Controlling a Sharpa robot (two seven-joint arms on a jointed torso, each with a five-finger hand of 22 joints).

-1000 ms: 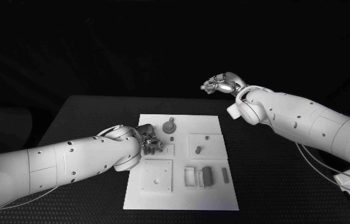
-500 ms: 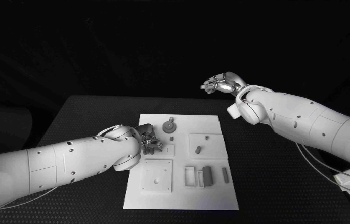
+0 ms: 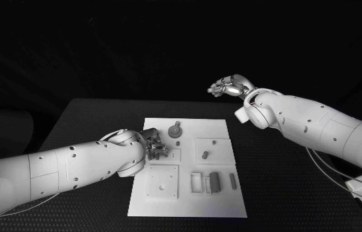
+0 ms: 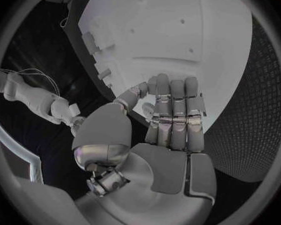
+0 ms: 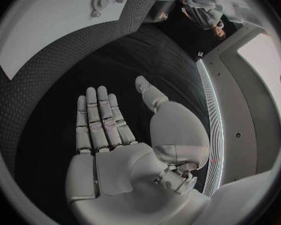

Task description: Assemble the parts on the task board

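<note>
Black textured worktop [image 3: 90, 117] is seen beneath a dark background; the task board [image 3: 189, 203], a white rectangular plate, lies at its middle, its long side running away from the robot; shallow square and oblong recesses are moulded into the board, one square plate [image 3: 162, 182] with a small hole at its centre lying at the near left; a round toothed part [image 3: 175, 132] sits near the far edge of the board, and in the right wrist view it is seen as a gear [image 5: 101, 0] with a small piece just beside it; a dark upright block [image 3: 214, 181] stands in an oblong slot at the near right, with a slim pin [image 3: 232, 181] lying just beside it; two small dark pieces rest on a square plate [image 3: 213, 152] at the right of the board; no writing or label can be read on the board or the parts.

The left hand [image 3: 155, 147] is held over the left edge of the board; in the left wrist view its fingers [image 4: 177, 116] are seen straight and side by side above the white plate, the thumb drawn in toward them, a small part being held between thumb and index finger; the right hand [image 3: 228, 88] is raised beyond the far right corner of the board, well apart from it; in the right wrist view its fingers [image 5: 100, 119] are stretched out flat and nothing is gripped.
</note>
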